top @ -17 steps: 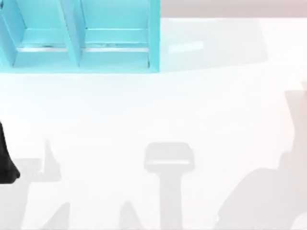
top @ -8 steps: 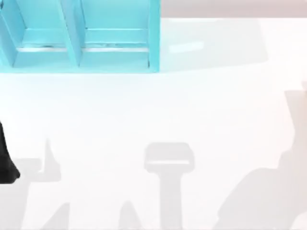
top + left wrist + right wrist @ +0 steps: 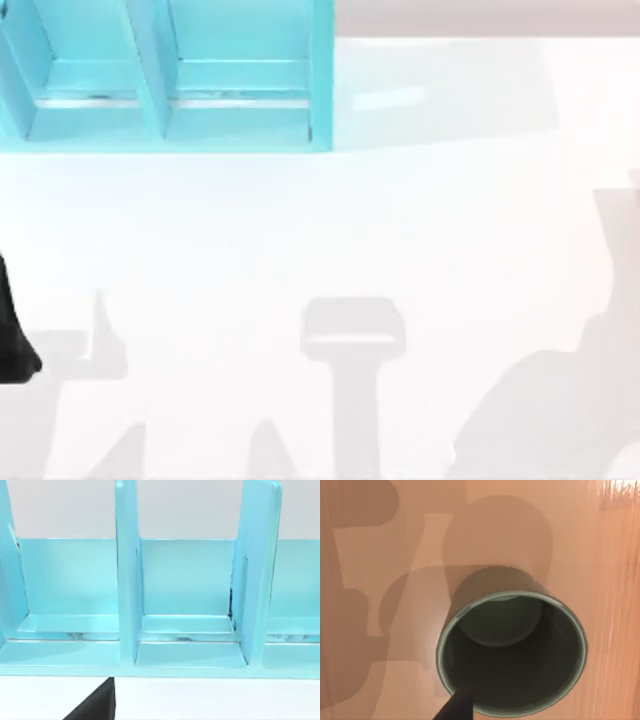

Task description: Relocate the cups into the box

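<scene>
Turquoise box (image 3: 170,75), apparently unmoved; left arm (image 3: 14,335) parked.

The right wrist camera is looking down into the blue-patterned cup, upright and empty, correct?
Not quite. The right wrist view looks down into the plain dark olive-grey cup, not the blue-patterned one. The rest holds: it stands upright, mouth up, with nothing inside it.
</scene>
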